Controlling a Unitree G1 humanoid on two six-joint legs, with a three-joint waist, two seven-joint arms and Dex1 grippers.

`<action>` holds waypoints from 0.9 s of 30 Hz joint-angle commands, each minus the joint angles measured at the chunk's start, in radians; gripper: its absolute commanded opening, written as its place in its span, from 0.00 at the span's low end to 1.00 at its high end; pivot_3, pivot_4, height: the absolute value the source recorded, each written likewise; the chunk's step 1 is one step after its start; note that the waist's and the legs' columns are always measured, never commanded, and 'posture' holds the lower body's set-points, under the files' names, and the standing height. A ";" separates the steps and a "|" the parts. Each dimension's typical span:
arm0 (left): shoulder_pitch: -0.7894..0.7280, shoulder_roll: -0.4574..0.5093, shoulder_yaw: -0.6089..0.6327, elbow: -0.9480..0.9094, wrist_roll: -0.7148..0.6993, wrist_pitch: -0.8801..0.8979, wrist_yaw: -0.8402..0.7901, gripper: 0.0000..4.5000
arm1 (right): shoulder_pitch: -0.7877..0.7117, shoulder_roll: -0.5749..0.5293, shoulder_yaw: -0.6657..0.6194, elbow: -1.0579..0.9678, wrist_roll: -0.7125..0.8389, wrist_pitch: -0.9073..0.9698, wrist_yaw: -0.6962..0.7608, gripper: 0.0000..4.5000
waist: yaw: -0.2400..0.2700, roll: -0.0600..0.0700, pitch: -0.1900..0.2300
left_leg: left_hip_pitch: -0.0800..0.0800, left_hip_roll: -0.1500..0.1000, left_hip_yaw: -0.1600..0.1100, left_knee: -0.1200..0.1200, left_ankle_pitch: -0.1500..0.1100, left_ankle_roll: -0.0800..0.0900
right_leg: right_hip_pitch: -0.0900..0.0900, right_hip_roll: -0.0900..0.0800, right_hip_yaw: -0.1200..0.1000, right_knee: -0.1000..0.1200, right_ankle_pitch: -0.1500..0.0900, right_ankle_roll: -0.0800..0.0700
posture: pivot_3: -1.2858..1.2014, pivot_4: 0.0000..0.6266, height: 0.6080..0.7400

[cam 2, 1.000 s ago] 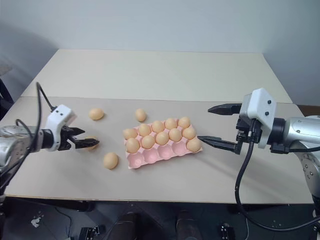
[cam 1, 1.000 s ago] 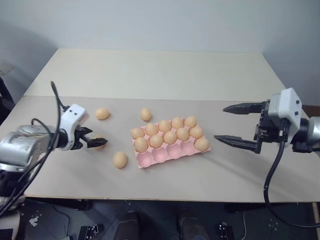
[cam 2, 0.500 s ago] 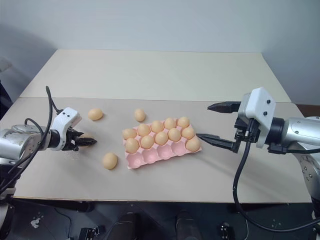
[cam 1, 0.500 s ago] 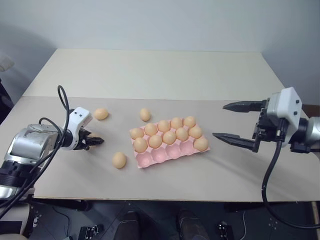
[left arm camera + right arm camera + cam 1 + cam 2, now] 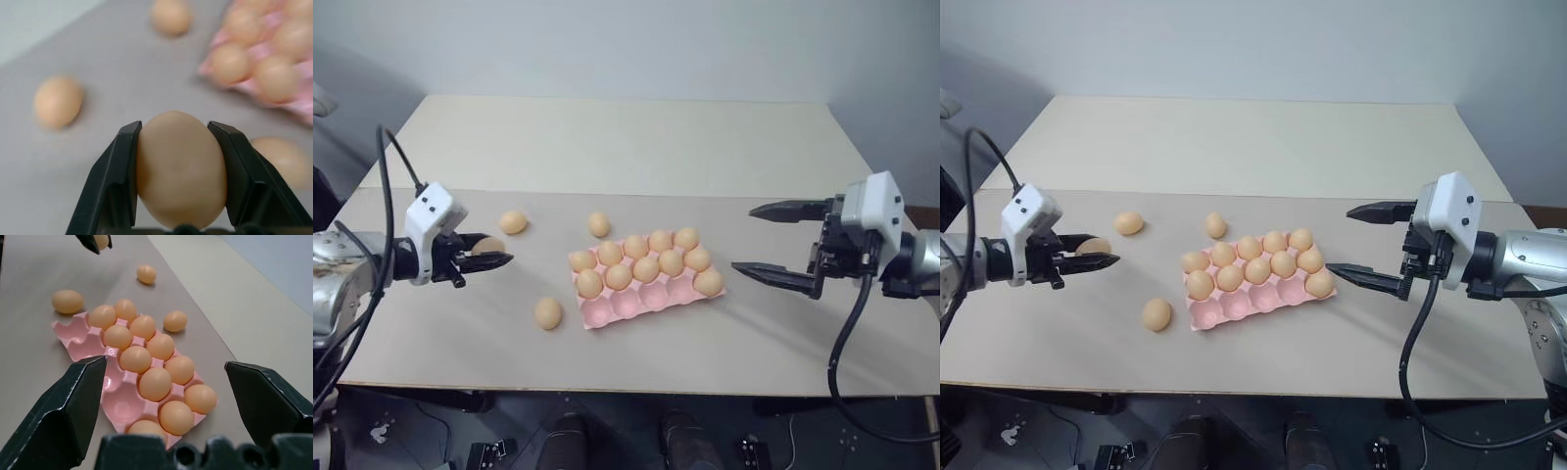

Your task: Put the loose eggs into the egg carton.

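Left pincer [image 5: 491,259], clenched on an egg [image 5: 180,169], has lifted it; right pincer [image 5: 762,243] stays spread wide.

egg carton [image 5: 288,68] blurred and cut off behind the pincer-held egg [image 5: 180,169].

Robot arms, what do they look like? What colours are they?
Each arm is shiny silver metal with a white boxy block at the wrist. The left end effector and right end effector each have two long, pointed black fingers. Black cables loop from each wrist back along the arm.
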State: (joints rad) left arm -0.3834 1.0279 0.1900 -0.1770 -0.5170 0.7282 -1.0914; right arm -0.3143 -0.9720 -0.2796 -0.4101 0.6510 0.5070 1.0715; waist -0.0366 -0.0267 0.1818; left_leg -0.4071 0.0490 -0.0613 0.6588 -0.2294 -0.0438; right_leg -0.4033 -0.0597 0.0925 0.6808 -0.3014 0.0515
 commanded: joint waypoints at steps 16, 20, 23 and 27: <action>-0.288 -0.168 -0.422 -0.006 0.099 -0.249 -0.342 0.48 | 0.121 -0.088 -0.154 0.025 0.075 -0.034 0.248 1.00 | -0.007 0.000 0.000 | 0.000 0.000 0.000 0.001 -0.001 0.001 | 0.001 0.001 0.001 0.000 0.000 0.000 | 0.52 0.24 1.00; -0.272 -0.179 -0.484 -0.008 0.160 -0.293 -0.359 0.48 | 0.140 -0.082 -0.168 0.008 0.078 -0.030 0.228 1.00 | -0.007 0.000 0.000 | 0.001 0.000 0.000 0.001 -0.001 0.002 | 0.001 0.001 0.001 0.000 0.000 0.000 | 0.52 0.24 1.00; -0.265 -0.190 -0.525 -0.013 0.222 -0.310 -0.333 0.48 | 0.156 -0.075 -0.180 -0.007 0.077 -0.031 0.212 1.00 | -0.004 0.000 0.000 | 0.001 0.000 0.000 0.001 -0.001 0.002 | 0.001 0.001 0.001 0.000 0.000 0.000 | 0.52 0.24 1.00; -0.271 -0.235 -0.555 -0.005 0.279 -0.282 -0.270 0.48 | 0.176 -0.073 -0.199 -0.029 0.088 -0.029 0.195 1.00 | -0.001 0.000 0.000 | 0.000 -0.001 0.000 0.002 -0.001 0.002 | 0.002 0.001 0.001 -0.001 0.000 0.000 | 0.52 0.24 1.00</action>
State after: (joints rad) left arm -0.6474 0.8018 -0.3661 -0.1764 -0.2561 0.4366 -1.3864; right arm -0.1407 -1.0438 -0.4212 -0.4062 0.7143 0.4914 1.2732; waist -0.0374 -0.0268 0.1817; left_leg -0.4066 0.0485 -0.0612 0.6608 -0.2301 -0.0423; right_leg -0.4015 -0.0590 0.0934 0.6803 -0.3014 0.0518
